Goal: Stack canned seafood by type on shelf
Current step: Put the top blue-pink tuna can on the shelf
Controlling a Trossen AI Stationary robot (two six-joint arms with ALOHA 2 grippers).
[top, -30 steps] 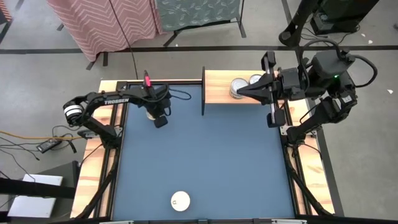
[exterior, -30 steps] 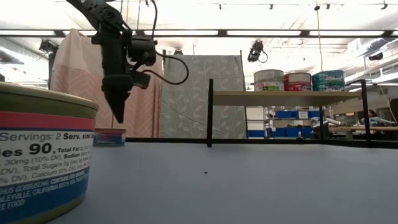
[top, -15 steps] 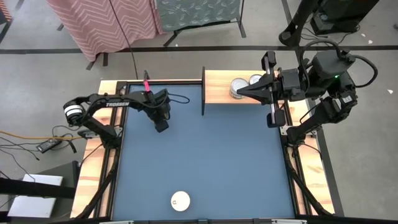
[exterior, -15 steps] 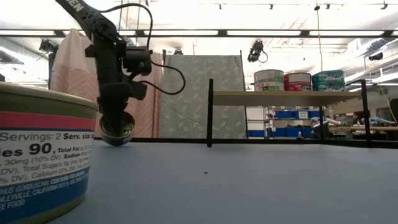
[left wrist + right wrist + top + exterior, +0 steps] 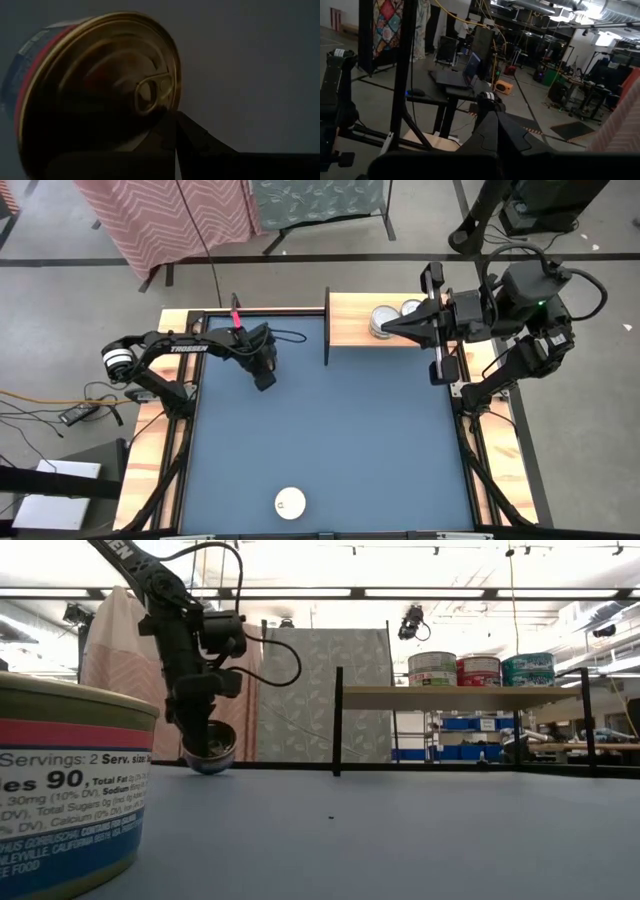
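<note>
A tin of canned seafood (image 5: 211, 747) with a gold lid and a red-banded side stands tipped on its edge at the table's far left. My left gripper (image 5: 200, 730), shut, points down at it. In the high view the gripper (image 5: 265, 380) covers the tin. The shelf (image 5: 360, 332), a light-wood plank, stands at the far right. It carries three stacks of two tins in a row (image 5: 432, 668) (image 5: 478, 670) (image 5: 527, 668). My right gripper (image 5: 382, 327), shut, hangs level over the shelf and touches nothing. A white-lidded tin (image 5: 290, 502) sits by the near edge. My left gripper's shut fingertips (image 5: 175, 125) press against the tin's gold lid at its rim, right beside the pull ring (image 5: 150, 92). The fingers come from above, slanting down. The tin is tilted, with its lower rim (image 5: 210, 769) on the table and its lid turned toward the near side.
A dark upright (image 5: 338, 720) stands at the shelf's left end, between the tipped tin and the shelf. The tin with the red band and nutrition label (image 5: 70, 800) sits close to the low camera. Wooden side rails (image 5: 150, 440) run along the blue table.
My left gripper has come down and slightly toward the table's right, tipping as it went. The tin, which stood flat on the table beneath it, has been tipped up onto its rim with the lid facing the near side, and it has shifted a little right.
</note>
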